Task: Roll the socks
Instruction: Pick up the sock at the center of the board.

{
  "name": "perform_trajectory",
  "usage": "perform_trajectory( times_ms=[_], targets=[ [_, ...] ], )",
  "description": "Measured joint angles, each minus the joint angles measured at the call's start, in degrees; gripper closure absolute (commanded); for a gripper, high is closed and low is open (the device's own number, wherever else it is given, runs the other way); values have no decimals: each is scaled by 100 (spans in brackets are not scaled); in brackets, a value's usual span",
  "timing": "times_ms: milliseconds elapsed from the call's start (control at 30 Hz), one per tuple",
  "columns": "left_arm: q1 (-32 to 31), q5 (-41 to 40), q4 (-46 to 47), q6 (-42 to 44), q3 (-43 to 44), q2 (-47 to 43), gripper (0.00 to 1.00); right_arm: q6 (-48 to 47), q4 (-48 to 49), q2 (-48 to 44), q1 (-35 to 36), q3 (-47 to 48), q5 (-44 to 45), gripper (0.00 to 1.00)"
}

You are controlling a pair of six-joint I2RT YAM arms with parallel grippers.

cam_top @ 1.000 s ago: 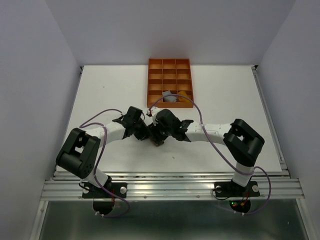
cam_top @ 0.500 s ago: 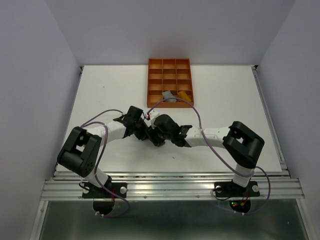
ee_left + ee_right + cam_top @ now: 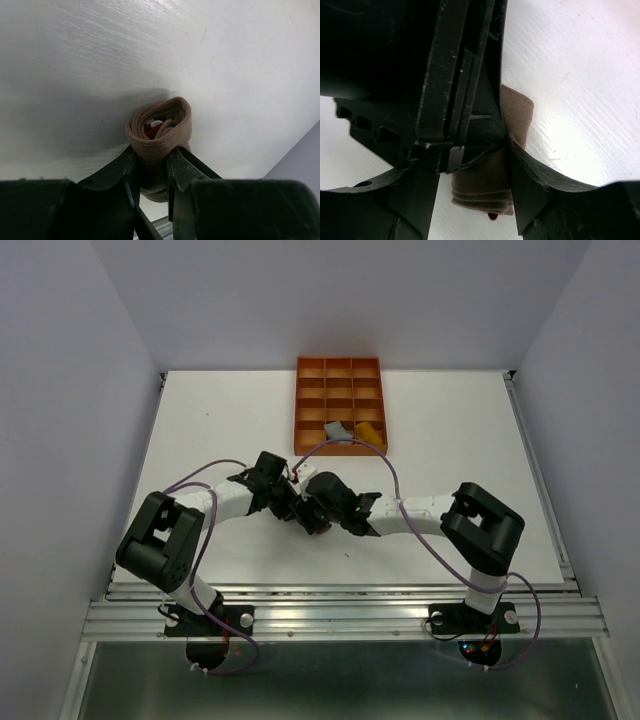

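Note:
A taupe-brown sock (image 3: 160,117) is wound into a roll with maroon showing at its core, just above the white table. My left gripper (image 3: 151,152) is shut on the roll, one finger pressed to each side. In the right wrist view the same sock (image 3: 485,190) lies between the fingers of my right gripper (image 3: 470,165), which straddle it open: the right finger touches the cloth and a thin gap shows at the left one. From above, left gripper (image 3: 293,510) and right gripper (image 3: 315,520) meet at mid-table and hide most of the sock (image 3: 319,531).
An orange compartmented tray (image 3: 298,410) stands at the back centre. A grey sock (image 3: 335,429) and a mustard yellow sock (image 3: 369,430) sit in its near row. Purple cables loop over both arms. White walls close in the table's sides.
The right arm has swung a little toward the near edge and left, its gripper staying at the sock. The left gripper has barely moved and keeps its hold.

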Motion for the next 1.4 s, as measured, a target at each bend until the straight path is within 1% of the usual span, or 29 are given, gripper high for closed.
perform_trajectory(
  times_ms=[200, 467, 633, 667, 700, 733, 767, 800, 833, 867, 900, 933, 967, 1000, 1033, 1067, 1100, 1133, 1167, 1200, 1267, 1300, 1400],
  targets=[
    [2, 0, -13, -52, 0, 13, 100, 52, 116, 208, 57, -13, 142, 46],
    [15, 55, -59, -52, 52, 68, 100, -9, 210, 219, 136, -79, 345, 45],
    [39, 83, -55, -52, 52, 74, 100, -125, 225, 409, 267, 7, 787, 46],
    [42, 87, -57, -50, 55, 76, 100, -133, 208, 431, 275, 33, 839, 48],
    [44, 87, -57, -48, 57, 76, 100, -160, 179, 463, 304, 76, 979, 57],
    [46, 90, -57, -46, 57, 76, 100, -177, 164, 481, 330, 85, 1010, 57],
    [46, 90, -55, -37, 57, 76, 100, -205, 133, 496, 345, 101, 1067, 75],
    [48, 90, -55, -33, 57, 76, 100, -210, 103, 507, 356, 116, 1108, 82],
    [52, 76, -59, -46, 59, 76, 100, -260, 83, 507, 367, 120, 1161, 87],
    [81, 101, -85, -31, 72, 79, 100, -240, 63, 505, 387, 129, 1228, 89],
    [85, 98, -98, -15, 72, 76, 99, -249, 33, 507, 391, 153, 1244, 95],
    [87, 103, -103, 2, 76, 76, 96, -254, 2, 505, 391, 160, 1255, 99],
    [87, 105, -105, 17, 79, 76, 89, -243, -7, 505, 396, 162, 1270, 99],
    [87, 105, -114, 17, 79, 70, 71, -210, -20, 505, 402, 162, 1298, 99],
    [87, 107, -118, 37, 83, 70, 65, -179, -35, 505, 409, 162, 1327, 99],
    [90, 107, -125, 55, 90, 70, 62, -153, -48, 505, 411, 162, 1366, 99],
    [90, 96, -160, 74, 111, 70, 51, -120, -50, 505, 413, 160, 1410, 99],
    [87, 72, -210, 103, 136, 68, 47, -101, -48, 501, 413, 153, 1438, 99],
    [83, 9, -306, 160, 166, 66, 37, -87, -48, 485, 413, 142, 1471, 99],
    [72, -11, -372, 166, 186, 61, 31, -44, -46, 470, 413, 131, 1495, 99],
    [50, -160, -535, 249, 236, 22, 21, -13, -17, 437, 413, 103, 1543, 99],
    [37, -254, -678, 304, 267, -59, 18, 0, -11, 385, 411, 92, 1547, 99],
    [22, -404, -960, 424, 317, -164, 18, 57, 37, 275, 409, 13, 1508, 99]
  ],
)
